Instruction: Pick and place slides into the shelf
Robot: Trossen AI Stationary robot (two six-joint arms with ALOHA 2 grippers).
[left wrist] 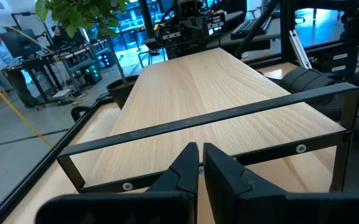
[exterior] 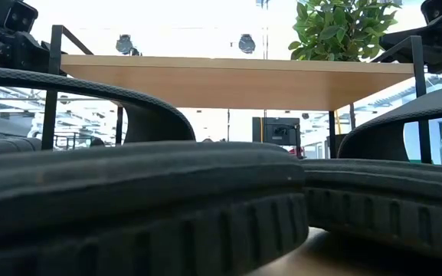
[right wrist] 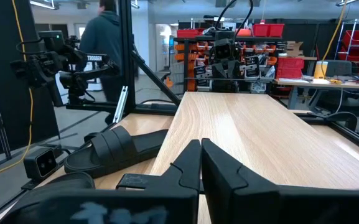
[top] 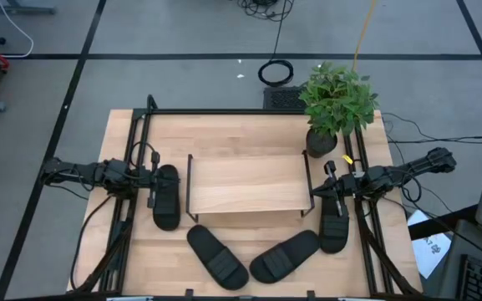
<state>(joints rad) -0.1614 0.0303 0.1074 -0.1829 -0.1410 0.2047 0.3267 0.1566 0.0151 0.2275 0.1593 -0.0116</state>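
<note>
On either side of the low light-wood, black-wire-legged shelf [top: 249, 186], I saw my left gripper [top: 154, 186] and right gripper [top: 328, 190] pinched closed, holding nothing, above matte black slides [top: 166, 197].

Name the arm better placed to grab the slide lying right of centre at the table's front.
Right. The right gripper, shut, sits nearer that matte black slip-on slide; the left gripper waits across the light wooden shelf.

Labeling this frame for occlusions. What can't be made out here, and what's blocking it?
- Space under the shelf: high view, hidden by its own top board.
- Tabletop in the low view: blocked by a slide right at the lens.
- Slide beneath the left gripper and the one beneath the right gripper: high view, partly covered by the arms.
- Potted plant: pot mostly hidden by leaves.
</note>
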